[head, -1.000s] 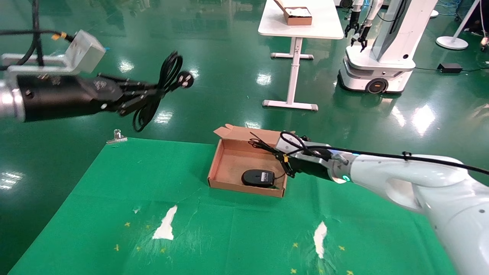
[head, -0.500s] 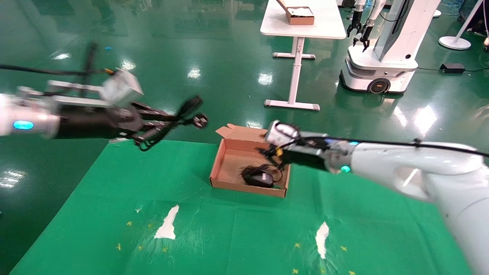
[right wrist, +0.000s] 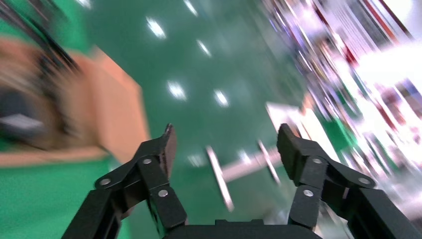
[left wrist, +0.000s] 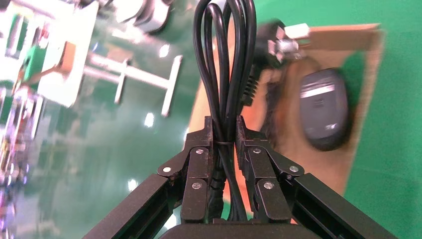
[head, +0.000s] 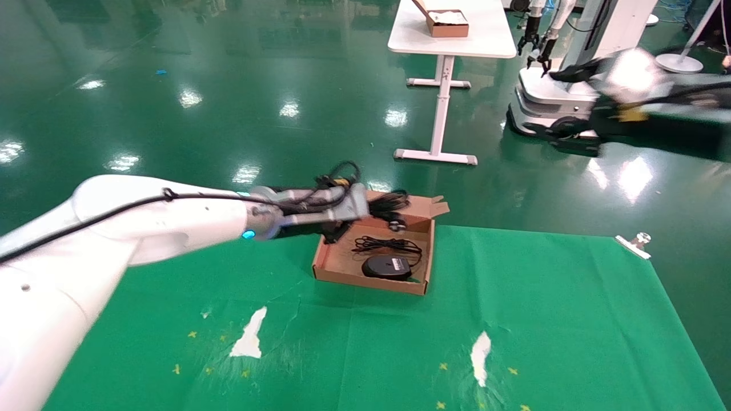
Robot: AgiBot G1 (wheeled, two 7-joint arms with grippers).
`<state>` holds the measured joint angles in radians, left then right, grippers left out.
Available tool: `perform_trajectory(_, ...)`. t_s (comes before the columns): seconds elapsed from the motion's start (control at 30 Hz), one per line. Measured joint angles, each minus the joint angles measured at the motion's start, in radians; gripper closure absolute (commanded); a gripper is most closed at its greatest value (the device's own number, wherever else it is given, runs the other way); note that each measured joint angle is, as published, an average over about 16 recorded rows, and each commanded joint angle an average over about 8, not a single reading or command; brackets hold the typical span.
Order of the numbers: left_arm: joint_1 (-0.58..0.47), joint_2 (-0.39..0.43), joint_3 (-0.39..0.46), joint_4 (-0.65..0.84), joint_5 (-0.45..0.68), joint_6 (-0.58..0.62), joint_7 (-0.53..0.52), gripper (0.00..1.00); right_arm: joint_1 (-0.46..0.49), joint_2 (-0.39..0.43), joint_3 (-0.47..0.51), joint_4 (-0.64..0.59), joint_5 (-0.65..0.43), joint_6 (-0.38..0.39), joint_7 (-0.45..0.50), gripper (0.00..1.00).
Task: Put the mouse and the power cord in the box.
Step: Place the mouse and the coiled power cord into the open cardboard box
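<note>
The brown cardboard box (head: 328, 268) stands open on the green mat, its lid flap at the back. Inside lie the black mouse (head: 387, 266) and its thin cable (head: 388, 245). My left gripper (head: 345, 228) reaches in from the left over the box's back part, shut on the power cord (head: 391, 200), whose plug (head: 397, 225) hangs at the back wall. In the left wrist view the gripper (left wrist: 225, 124) pinches the cord's loops (left wrist: 226, 59), with the mouse (left wrist: 326, 109) below. My right gripper (head: 574, 73) is raised at the upper right, blurred. In its own view the right gripper (right wrist: 226, 139) is open and empty.
A white table (head: 457, 40) with a smaller brown box (head: 445, 23) stands on the floor beyond, beside another robot (head: 548, 108). The green mat (head: 514, 314) has white torn patches (head: 248, 337). A metal clip (head: 634, 244) holds its right back edge.
My left arm swung down from the upper left, carrying the power cord to the box. My right arm let the mouse cable drop into the box and lifted away to the upper right.
</note>
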<state>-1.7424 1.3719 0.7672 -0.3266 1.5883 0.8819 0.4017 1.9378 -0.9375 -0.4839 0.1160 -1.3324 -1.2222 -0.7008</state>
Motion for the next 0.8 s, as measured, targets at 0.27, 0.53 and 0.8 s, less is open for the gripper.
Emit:
perform_trajectory(0.27,0.031,0.002,0.142,-0.143,-0.029,-0.076,-0.068,1.00,0.109,0.175,-0.026,0.042,-0.036,-0.240,0.078,0.00)
perform_trajectory(0.53,0.008,0.003,0.277,-0.204,-0.069,-0.195,-0.196,0.37,0.168,0.274,-0.051,0.128,-0.076,-0.308,0.170,0.00)
perform_trajectory(0.8,-0.013,0.004,0.366,-0.227,-0.097,-0.272,-0.288,0.00,0.185,0.333,-0.061,0.216,-0.089,-0.348,0.238,0.00)
